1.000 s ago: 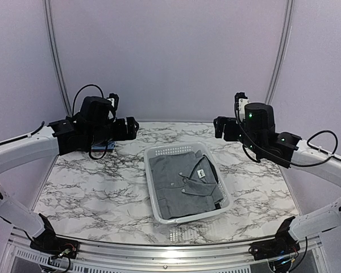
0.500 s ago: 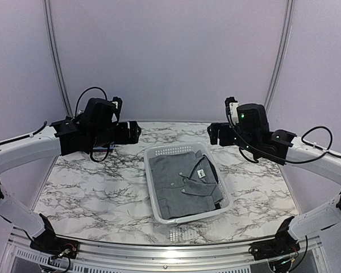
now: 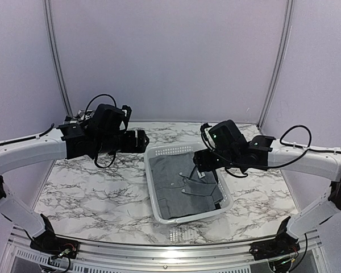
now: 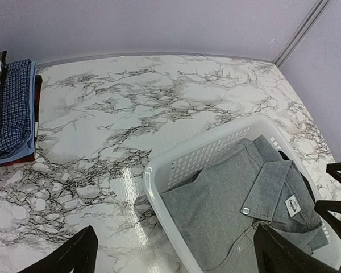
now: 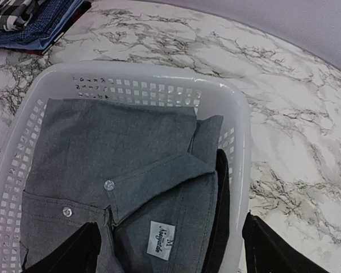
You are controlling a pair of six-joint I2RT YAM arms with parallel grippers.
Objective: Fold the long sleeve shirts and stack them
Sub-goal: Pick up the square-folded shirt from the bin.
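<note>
A plain grey shirt (image 3: 179,185) with a collar and buttons lies loosely folded on top inside a white slatted basket (image 3: 157,154), its neck label facing up. A strip of darker cloth (image 5: 223,193) shows under its edge against the basket wall; it looks like a second, charcoal shirt, though little of it can be seen. The basket stands near the middle of a marble-patterned surface (image 3: 85,193).

The right jaws hang directly over the basket above the grey shirt's collar. They are spread wide and hold nothing. The left jaws hover just beside the basket's far left corner, also wide apart and empty.

At the far left corner of the surface, well apart from the basket, sits a pile of folded shirts (image 4: 12,111). Blue checked cloth and black-and-white checked cloth are visible in it.

The task appears partly done. Some shirts are folded and stacked, while the grey one and whatever lies beneath it have yet to be lifted out, folded and added.
</note>
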